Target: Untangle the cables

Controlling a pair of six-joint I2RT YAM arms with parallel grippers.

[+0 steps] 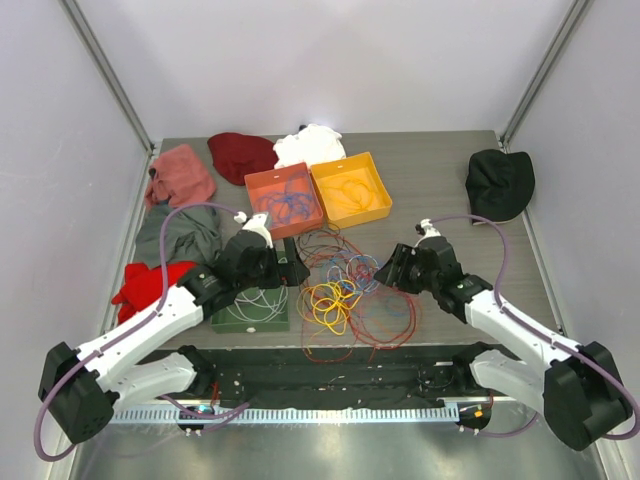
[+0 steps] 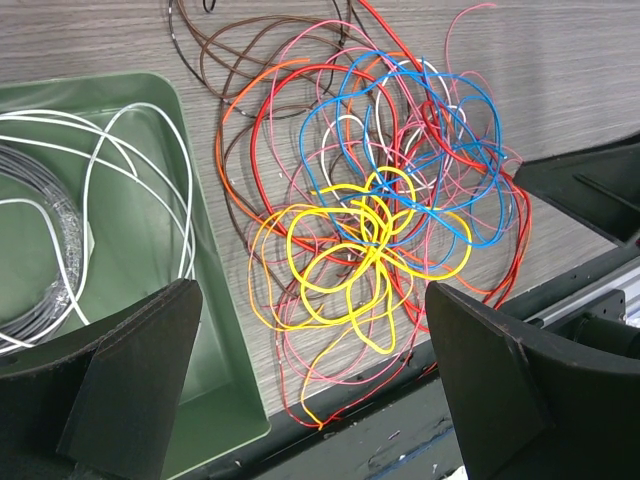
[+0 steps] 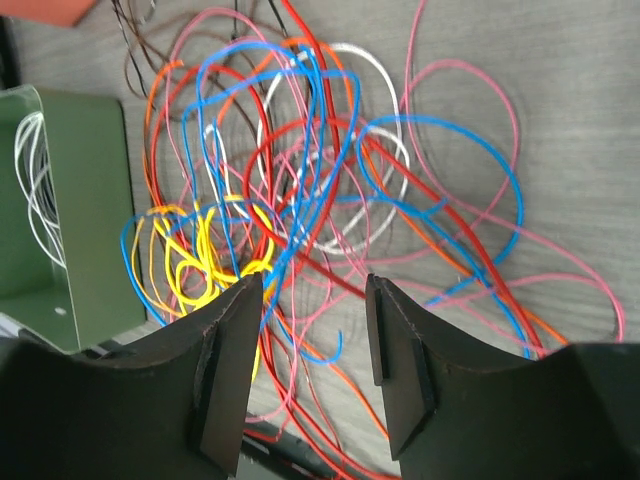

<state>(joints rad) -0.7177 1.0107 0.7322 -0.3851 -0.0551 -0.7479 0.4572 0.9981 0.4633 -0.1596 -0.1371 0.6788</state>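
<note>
A tangle of thin cables in red, yellow, blue, pink, orange and white lies on the table between the two arms. It fills the left wrist view and the right wrist view. My left gripper is open and empty, hovering above the tangle's left side next to the green tray. My right gripper is open and empty, hovering above the tangle's right side. In the right wrist view its fingers stand apart over pink, red and blue strands.
The green tray holds white cable. An orange box with blue cable and a yellow box with yellow cable stand behind the tangle. Cloths and caps lie at the left and back; a black hat lies far right.
</note>
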